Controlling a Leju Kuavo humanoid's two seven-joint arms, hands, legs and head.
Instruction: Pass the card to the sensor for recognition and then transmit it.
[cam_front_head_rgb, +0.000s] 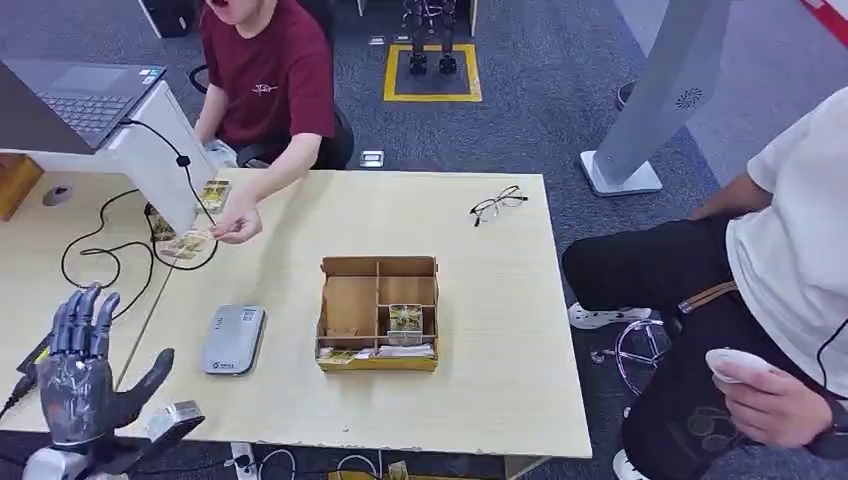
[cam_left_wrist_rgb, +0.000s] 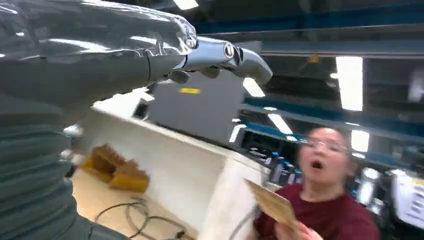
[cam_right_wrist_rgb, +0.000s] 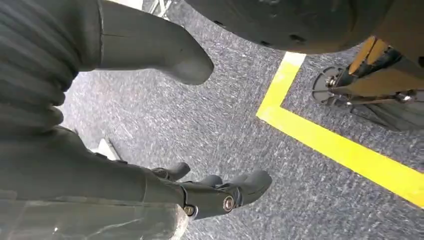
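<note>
Pale wooden bench (cam_front_head_rgb: 480, 260) carries a flat grey card sensor (cam_front_head_rgb: 233, 339) whose small printed label is too tiny to read; no other writing is legible. The left hand (cam_front_head_rgb: 85, 370) stands upright at the bench's near edge, fingers spread and holding nothing. The brownish card (cam_front_head_rgb: 188, 240) is well ahead of that hand, pinched in the hand of a person in a dark red shirt (cam_front_head_rgb: 270, 80) beside a white laptop stand (cam_front_head_rgb: 160, 160). The sensor lies between hand and card, just to the hand's right. A brown partitioned wooden box (cam_front_head_rgb: 378, 313) sits further right. The right hand (cam_right_wrist_rgb: 165, 150) hangs over grey carpet, fingers loosely apart, empty.
</note>
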